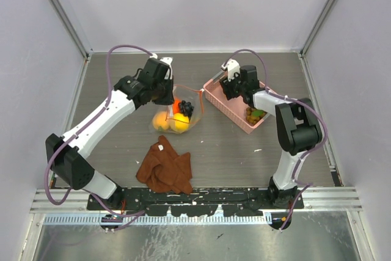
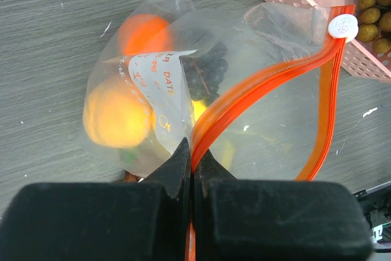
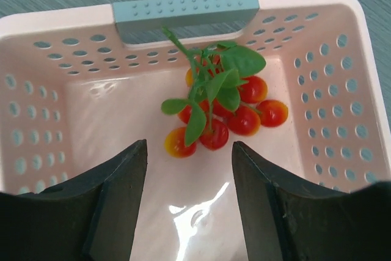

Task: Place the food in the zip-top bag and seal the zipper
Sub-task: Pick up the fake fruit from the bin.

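Observation:
The clear zip-top bag (image 1: 174,117) lies at mid-table with its mouth open. Inside it are an orange fruit (image 2: 143,32), a yellow-orange round one (image 2: 116,117) and dark purple grapes (image 2: 204,74). My left gripper (image 2: 194,151) is shut on the orange-red zipper strip (image 2: 269,80), whose white slider (image 2: 342,27) sits at the far end; in the top view this gripper (image 1: 168,94) is at the bag's back edge. My right gripper (image 3: 189,145) is open and empty inside the pink basket (image 3: 36,120), just above a red tomato cluster with green leaves (image 3: 226,111). Brownish-green grapes (image 1: 255,114) lie in the basket's near end.
The pink lattice basket (image 1: 215,97) stands right of the bag, angled toward the front right. A rust-brown cloth (image 1: 165,166) lies crumpled in front of the bag. Grey walls close in the table at the back and both sides.

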